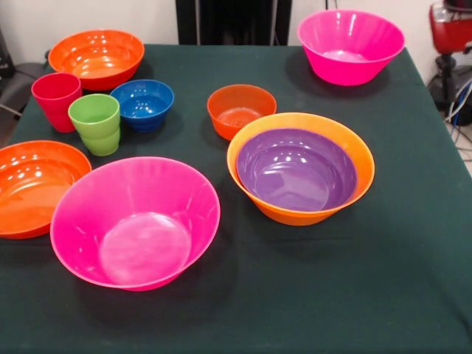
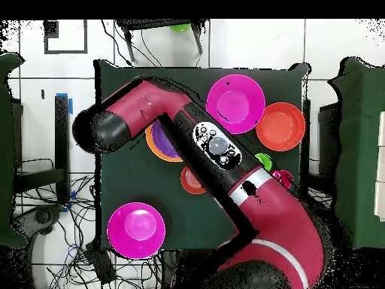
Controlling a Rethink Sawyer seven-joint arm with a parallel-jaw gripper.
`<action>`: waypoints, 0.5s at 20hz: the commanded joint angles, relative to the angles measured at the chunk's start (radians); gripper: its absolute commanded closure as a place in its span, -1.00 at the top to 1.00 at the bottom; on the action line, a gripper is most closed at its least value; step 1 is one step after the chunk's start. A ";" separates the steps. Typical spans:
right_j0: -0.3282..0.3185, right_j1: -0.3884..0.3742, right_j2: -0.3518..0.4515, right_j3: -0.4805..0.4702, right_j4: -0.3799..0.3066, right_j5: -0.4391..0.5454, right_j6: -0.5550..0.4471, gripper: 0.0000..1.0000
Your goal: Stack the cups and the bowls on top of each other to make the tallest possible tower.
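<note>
The red cup (image 1: 56,99) and the green cup (image 1: 96,123) stand upright at the left, next to the small blue bowl (image 1: 143,103). One hot pink bowl (image 1: 135,221) sits near the front and another (image 1: 349,46) at the far right. The purple bowl (image 1: 295,169) is nested inside the large orange bowl (image 1: 346,144). A small red-orange bowl (image 1: 241,109) sits behind them. Two red-orange bowls lie at the far left (image 1: 96,57) and at the left edge (image 1: 33,188). No tower shows. In the overhead view the red arm (image 2: 225,158) crosses above the table; its gripper is hidden.
Dark green cloth covers the table (image 1: 413,258). The black pedestal (image 1: 232,22) stands behind the far edge. A red device (image 1: 450,29) and cables (image 1: 461,103) sit off the right side. In the overhead view the arm hides the blue bowl and one red-orange bowl.
</note>
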 commanded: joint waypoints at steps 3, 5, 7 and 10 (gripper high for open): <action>0.192 -0.065 -0.312 0.135 -0.058 -0.140 0.369 1.00; 0.252 -0.063 -0.377 0.136 -0.085 -0.181 0.423 1.00; 0.320 -0.058 -0.452 0.137 -0.115 -0.224 0.487 1.00; 0.395 -0.037 -0.541 0.132 -0.121 -0.281 0.535 1.00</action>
